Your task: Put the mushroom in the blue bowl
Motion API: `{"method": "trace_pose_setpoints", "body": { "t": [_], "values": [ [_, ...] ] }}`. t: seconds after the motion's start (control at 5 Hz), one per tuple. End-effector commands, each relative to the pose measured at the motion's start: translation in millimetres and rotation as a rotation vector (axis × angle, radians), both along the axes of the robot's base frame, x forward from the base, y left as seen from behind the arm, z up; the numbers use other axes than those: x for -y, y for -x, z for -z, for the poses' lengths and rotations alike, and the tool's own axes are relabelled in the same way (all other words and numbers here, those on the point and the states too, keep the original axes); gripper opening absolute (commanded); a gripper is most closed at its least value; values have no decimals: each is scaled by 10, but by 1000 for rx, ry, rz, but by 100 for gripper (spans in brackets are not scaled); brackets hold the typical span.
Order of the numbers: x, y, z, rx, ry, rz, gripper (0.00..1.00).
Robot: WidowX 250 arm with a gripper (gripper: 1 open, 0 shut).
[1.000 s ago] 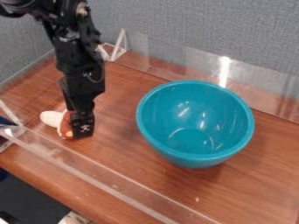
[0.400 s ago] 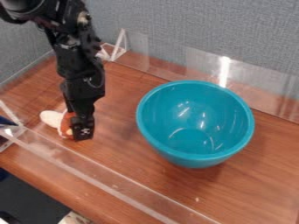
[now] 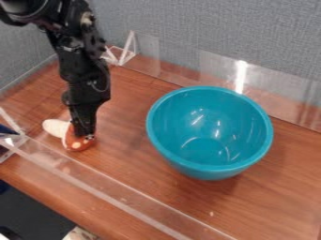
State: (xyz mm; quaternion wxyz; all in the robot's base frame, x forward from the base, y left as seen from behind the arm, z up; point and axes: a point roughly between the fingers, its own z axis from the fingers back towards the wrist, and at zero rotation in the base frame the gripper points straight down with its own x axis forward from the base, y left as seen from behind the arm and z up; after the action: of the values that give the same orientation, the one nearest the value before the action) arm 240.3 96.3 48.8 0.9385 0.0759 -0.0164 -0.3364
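The mushroom (image 3: 58, 127) lies on its side on the wooden table at the left, cream stem pointing left and orange-red cap to the right. My gripper (image 3: 84, 137) reaches straight down onto the cap end. Its fingers are drawn in narrow around the cap, and a bit of orange shows below their tips. The blue bowl (image 3: 189, 112) stands upright and empty to the right of the gripper, about a hand's width away.
Low clear plastic walls line the table: one along the front edge (image 3: 126, 192) and panels at the back (image 3: 238, 70). A grey fabric backdrop rises behind. Bare wood (image 3: 131, 155) lies between the mushroom and the bowl.
The gripper's fingers have drawn in from slightly open to narrow around the mushroom's cap. The arm has stayed at the same spot, and the bowl has not moved.
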Motion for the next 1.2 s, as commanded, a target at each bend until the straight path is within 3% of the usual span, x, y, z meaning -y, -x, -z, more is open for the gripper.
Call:
{"method": "trace_pose_setpoints", "body": {
  "t": [0.0, 0.4, 0.6, 1.0],
  "values": [
    [-47, -4, -224, 49, -3, -12, 0],
    [-55, 17, -351, 63, -2, -17, 0],
    [-116, 2, -319, 63, -3, -29, 100],
    [-194, -36, -228, 57, -4, -47, 100]
  ]
}}
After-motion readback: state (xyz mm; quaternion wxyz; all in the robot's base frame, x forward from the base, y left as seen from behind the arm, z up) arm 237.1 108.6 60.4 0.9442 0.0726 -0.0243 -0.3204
